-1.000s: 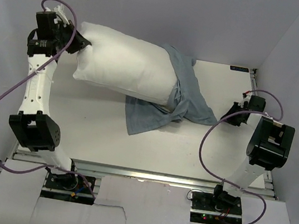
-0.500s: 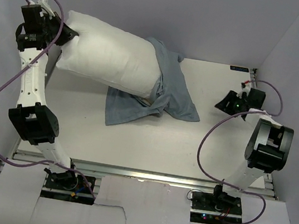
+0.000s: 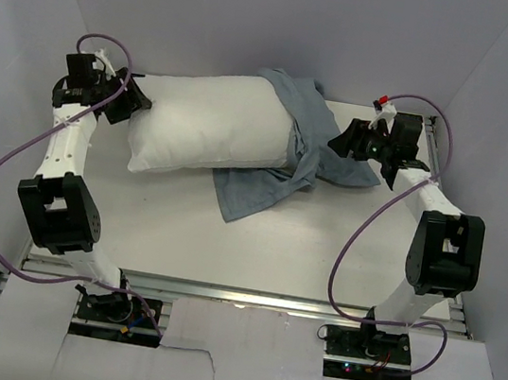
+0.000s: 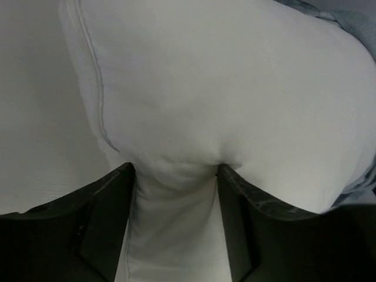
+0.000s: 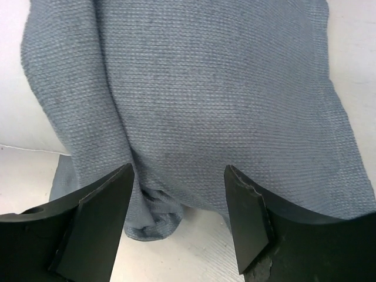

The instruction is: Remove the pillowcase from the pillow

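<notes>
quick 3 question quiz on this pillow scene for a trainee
1. True or false: the left gripper is clamped on the pillow.
2. Where is the pillowcase? A: covering the whole pillow. B: bunched at the pillow's right end. C: lying well apart from the pillow.
3. Is the right gripper open or shut?
Key: 1 false; 2 B; 3 open, with its fingers spread in front of the grey-blue cloth.
</notes>
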Controlling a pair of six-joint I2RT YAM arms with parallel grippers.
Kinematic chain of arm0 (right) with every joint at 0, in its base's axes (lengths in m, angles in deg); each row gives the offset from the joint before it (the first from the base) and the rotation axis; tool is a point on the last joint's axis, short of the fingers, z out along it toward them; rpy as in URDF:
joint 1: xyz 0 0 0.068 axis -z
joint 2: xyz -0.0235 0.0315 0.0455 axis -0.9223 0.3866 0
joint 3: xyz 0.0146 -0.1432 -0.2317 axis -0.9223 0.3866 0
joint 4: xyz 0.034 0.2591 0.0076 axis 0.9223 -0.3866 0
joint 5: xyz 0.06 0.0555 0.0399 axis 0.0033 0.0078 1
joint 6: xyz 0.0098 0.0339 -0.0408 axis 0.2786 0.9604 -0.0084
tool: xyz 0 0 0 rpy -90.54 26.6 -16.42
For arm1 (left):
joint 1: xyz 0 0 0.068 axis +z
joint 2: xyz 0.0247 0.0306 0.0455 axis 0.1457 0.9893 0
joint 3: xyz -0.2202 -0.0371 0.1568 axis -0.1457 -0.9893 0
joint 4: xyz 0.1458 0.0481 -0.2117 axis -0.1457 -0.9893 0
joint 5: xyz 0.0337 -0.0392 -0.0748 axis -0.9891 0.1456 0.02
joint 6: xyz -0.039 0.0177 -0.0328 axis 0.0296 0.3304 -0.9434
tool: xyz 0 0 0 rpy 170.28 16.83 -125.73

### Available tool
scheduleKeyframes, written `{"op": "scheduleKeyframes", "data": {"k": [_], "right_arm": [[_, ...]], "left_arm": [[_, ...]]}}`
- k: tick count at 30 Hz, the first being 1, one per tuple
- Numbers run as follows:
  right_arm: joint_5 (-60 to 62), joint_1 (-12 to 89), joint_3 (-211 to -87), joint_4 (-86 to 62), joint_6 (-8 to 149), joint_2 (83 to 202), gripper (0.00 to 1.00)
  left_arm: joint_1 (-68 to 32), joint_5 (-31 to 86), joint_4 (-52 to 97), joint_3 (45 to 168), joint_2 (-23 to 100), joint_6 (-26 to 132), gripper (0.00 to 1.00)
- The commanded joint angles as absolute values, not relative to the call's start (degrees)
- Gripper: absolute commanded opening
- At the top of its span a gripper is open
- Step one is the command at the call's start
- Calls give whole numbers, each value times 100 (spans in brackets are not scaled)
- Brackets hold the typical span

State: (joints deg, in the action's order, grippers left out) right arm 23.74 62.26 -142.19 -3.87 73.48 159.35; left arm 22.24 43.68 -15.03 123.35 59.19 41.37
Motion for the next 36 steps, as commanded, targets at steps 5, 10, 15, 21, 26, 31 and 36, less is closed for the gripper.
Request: {"op": "scheduleKeyframes", "data": {"k": [5,10,15,21,26,31,36], "right_arm": [[2508,6243,-14619,-584,7093,16157,70],[1911,6277,-14723,-777,6900,16104,72],[1961,6330,-15109,-426,7127,16490,82],[2182,6313,-15585,-584,7111,17150,97],[2157,6251,-15586,-804,7093,17458,98],[1806,5988,-15612,-1390,6733,17660,97],[1612,5672,-14901,-1226,7004,17266,98]], "left_arm": [[2007,3098,-1911,13384,5392,4512,77],[946,1935,-2149,14168,5778,4425,79],[-32,1136,-1938,14748,6744,4057,84],[-392,740,-1956,15302,7798,3467,92],[-613,965,-2149,15559,8635,3222,98],[-1016,950,-1957,14803,8688,3518,98],[-1263,1292,-1501,14102,8786,4003,36]]}}
